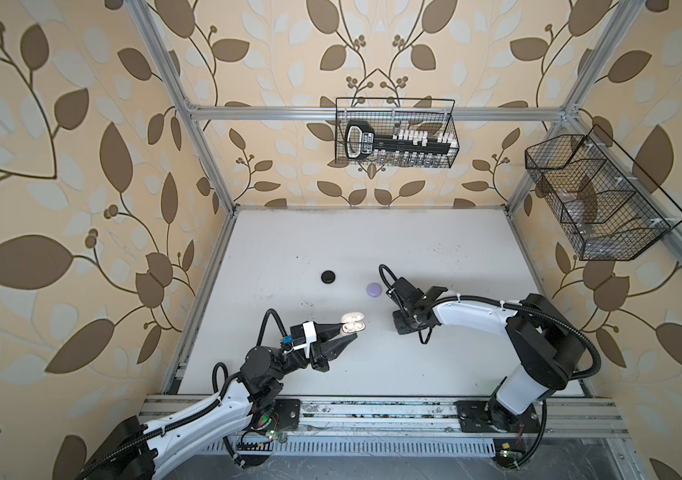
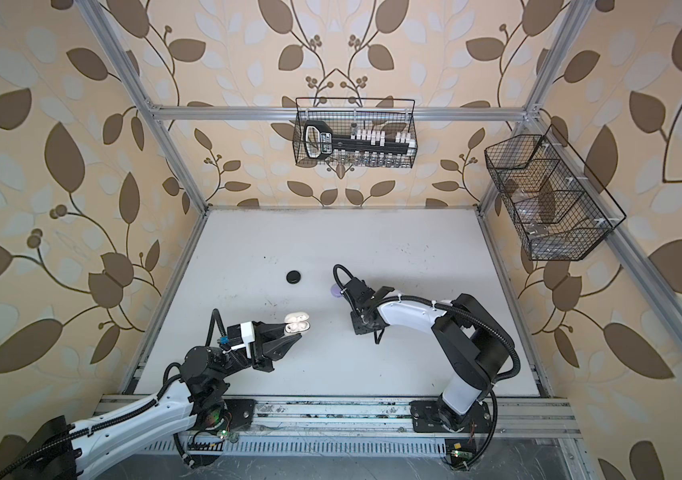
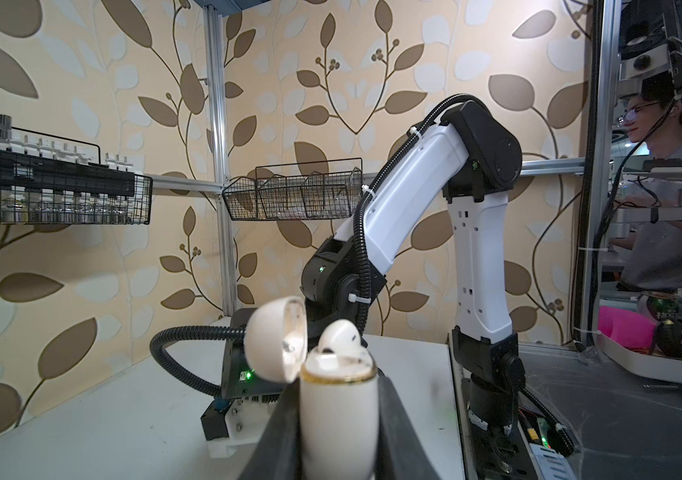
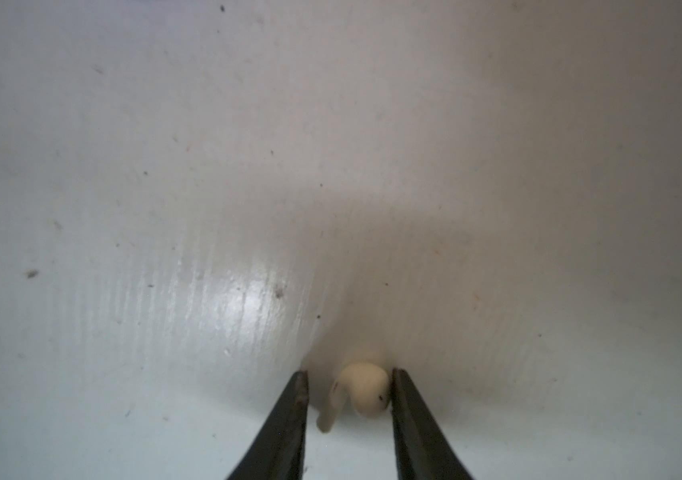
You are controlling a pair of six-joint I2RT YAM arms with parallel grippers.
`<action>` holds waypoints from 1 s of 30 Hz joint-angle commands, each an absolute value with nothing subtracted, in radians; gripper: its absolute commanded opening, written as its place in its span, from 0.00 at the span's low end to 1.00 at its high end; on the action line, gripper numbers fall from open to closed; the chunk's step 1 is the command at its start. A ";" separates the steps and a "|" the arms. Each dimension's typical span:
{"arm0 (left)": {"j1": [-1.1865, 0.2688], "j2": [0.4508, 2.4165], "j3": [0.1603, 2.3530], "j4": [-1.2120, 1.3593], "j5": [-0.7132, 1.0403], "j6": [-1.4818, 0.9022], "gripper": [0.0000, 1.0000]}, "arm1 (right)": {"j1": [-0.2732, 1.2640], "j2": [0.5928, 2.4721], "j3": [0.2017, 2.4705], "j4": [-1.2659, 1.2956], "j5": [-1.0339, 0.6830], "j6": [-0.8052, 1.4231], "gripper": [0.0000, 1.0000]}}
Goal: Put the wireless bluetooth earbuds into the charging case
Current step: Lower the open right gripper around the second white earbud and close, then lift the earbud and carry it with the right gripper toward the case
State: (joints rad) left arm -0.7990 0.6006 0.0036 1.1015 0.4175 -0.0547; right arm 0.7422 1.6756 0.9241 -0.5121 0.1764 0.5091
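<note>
Earbud on speckled table, leafy walls | right claw spread | left claw pinching case

No text can be read; the label on the black tool in the back basket is blurred.

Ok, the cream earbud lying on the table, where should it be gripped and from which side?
Probably the rounded head of the cream earbud, from above, right pincer straddling it. It lies flat on the table, thin stem slanting aside, so the bulb gives the fullest hold.
</note>
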 commanded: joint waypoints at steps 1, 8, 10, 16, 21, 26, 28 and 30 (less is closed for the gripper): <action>-0.799 0.600 -0.032 1.154 0.417 -0.058 0.00 | 0.750 1.677 0.903 -0.545 0.196 0.522 0.34; -0.798 0.600 -0.035 1.154 0.416 -0.058 0.00 | 0.758 1.674 0.897 -0.546 0.203 0.530 0.27; -0.798 0.600 -0.035 1.154 0.417 -0.058 0.00 | 0.761 1.669 0.892 -0.545 0.203 0.532 0.27; -0.798 0.598 -0.035 1.155 0.419 -0.060 0.00 | 0.765 1.662 0.880 -0.535 0.199 0.543 0.25; -0.799 0.598 -0.035 1.155 0.420 -0.060 0.00 | 0.767 1.647 0.865 -0.509 0.189 0.561 0.22; -0.799 0.601 -0.035 1.155 0.420 -0.057 0.00 | 0.768 1.594 0.853 -0.490 0.185 0.591 0.21; -0.798 0.603 -0.035 1.157 0.422 -0.058 0.00 | 0.768 1.550 0.848 -0.485 0.191 0.606 0.20; -0.798 0.604 -0.034 1.160 0.426 -0.061 0.00 | 0.769 1.492 0.844 -0.475 0.200 0.622 0.19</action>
State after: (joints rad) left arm -0.7990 0.6033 0.0036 1.1023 0.4179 -0.0551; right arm 0.7631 1.5669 0.8516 -0.4831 0.1841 0.5800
